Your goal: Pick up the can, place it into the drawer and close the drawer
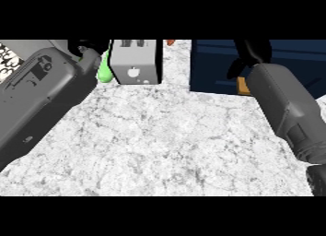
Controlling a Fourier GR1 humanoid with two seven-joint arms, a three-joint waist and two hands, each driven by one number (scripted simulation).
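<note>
Can: a tan sliver (pixel 242 86) peeks out beside the right forearm (pixel 288 115), at the near edge of the dark blue drawer (pixel 295 60). It is probably inside already.
Right hand (pixel 254 51): over the drawer, past the can and not on it. Clenched or released, I can't tell.
Why there: likely placed to push the drawer shut.
Left hand (pixel 84 46): beside the grey box (pixel 135 62) on the surface (pixel 165 138), cut off by the top edge of the view, state unreadable.
</note>
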